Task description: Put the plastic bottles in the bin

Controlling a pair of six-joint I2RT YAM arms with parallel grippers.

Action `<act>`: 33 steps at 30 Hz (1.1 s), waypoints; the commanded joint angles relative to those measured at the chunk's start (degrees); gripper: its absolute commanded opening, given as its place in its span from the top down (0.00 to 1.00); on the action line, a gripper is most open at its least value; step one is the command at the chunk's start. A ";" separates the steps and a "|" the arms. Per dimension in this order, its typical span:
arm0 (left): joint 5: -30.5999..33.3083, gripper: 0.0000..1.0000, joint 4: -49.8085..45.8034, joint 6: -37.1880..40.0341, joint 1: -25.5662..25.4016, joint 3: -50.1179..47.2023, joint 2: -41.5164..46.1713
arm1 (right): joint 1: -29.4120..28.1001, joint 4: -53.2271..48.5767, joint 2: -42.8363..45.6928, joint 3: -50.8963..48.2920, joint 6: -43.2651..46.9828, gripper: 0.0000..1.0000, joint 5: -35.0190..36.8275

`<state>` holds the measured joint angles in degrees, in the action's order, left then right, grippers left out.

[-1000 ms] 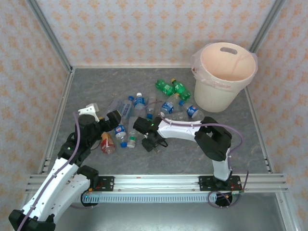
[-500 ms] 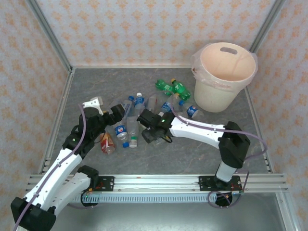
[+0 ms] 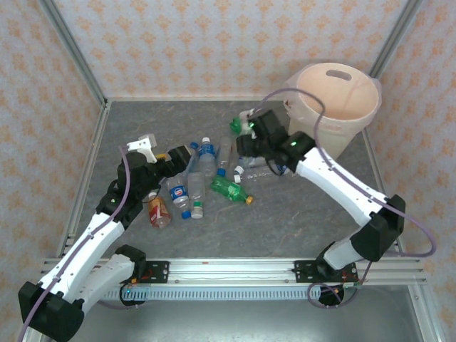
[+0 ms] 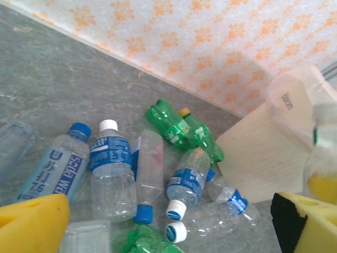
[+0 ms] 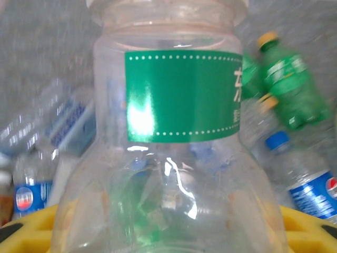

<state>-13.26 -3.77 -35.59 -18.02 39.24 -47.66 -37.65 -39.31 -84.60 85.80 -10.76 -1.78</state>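
Grey marbled tabletop [image 3: 285,221] inside patterned walls is what I am watching, with the plastic bottles [image 3: 203,178] lying scattered in a loose pile near its middle. The bin [image 3: 317,146] is standing upright at the far right corner. I am seeing the right gripper [image 3: 249,137] hanging over the far side of the pile, just left of the bin. Its wrist camera is showing it clenched on a clear green-labelled bottle [image 5: 179,132], whose body is sitting between the yellow pads [image 5: 23,229]. The left gripper [image 3: 183,157] is hovering over the left part of the pile with its jaws spread wide. Its yellow fingers [image 4: 31,224] are showing at the two lower corners of the wrist view, grasping nothing, with bottles lying on the table beyond them. One green bottle [image 3: 229,189] is lying on its side at the near edge of the pile, and a red-labelled bottle [image 3: 158,211] is lying close beside the left arm.
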 commanded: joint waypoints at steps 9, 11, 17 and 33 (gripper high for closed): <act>-7.53 0.01 6.58 -1.28 -0.51 2.59 0.45 | 20.11 4.05 -0.02 15.19 -6.33 0.50 -4.82; -7.57 0.01 6.50 -1.36 -0.61 2.77 0.70 | 23.64 3.95 -1.54 17.53 -8.08 0.50 -4.04; -7.30 0.01 4.79 -0.91 -0.74 3.18 1.66 | 31.41 3.67 -6.95 23.57 -12.22 0.50 -1.24; -4.67 0.01 -0.56 -0.81 -0.79 7.18 1.52 | 36.19 0.36 -15.59 27.52 -13.90 0.33 0.14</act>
<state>-18.85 -2.52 -36.16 -18.39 44.45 -46.22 -1.54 -37.95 -100.31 110.72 -24.16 -2.90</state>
